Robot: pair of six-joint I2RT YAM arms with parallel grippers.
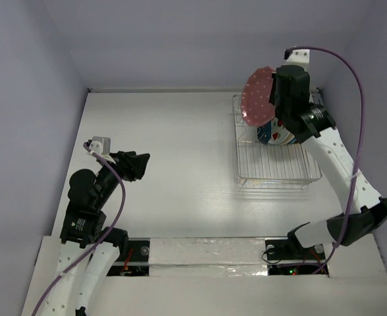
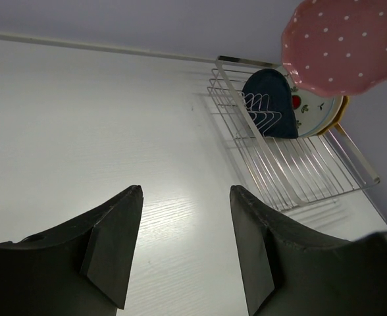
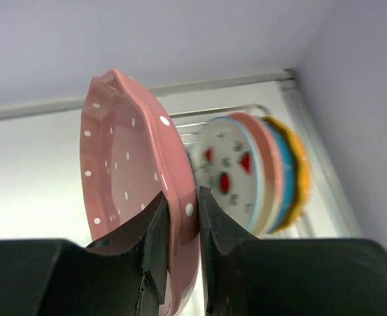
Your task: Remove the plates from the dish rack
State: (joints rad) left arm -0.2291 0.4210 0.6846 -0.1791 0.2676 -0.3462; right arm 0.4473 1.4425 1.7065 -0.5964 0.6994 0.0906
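Observation:
My right gripper (image 1: 272, 104) is shut on the rim of the pink dotted scalloped plate (image 1: 257, 96), holding it on edge in the air above the far left end of the dish rack (image 1: 272, 172). The right wrist view shows the jaws pinching the plate's rim (image 3: 180, 217). In the rack stand the dark blue leaf plate (image 2: 271, 104), the white strawberry plate (image 3: 225, 172), a cream-and-pink plate (image 3: 264, 164), a light blue one (image 3: 285, 172) and a yellow-orange one (image 3: 301, 172). My left gripper (image 1: 141, 166) is open and empty over the table's left side.
The near half of the rack (image 2: 312, 172) holds only bare wires and tines. White walls close the table (image 1: 180, 151) at the back and sides. The rack sits close to the right wall.

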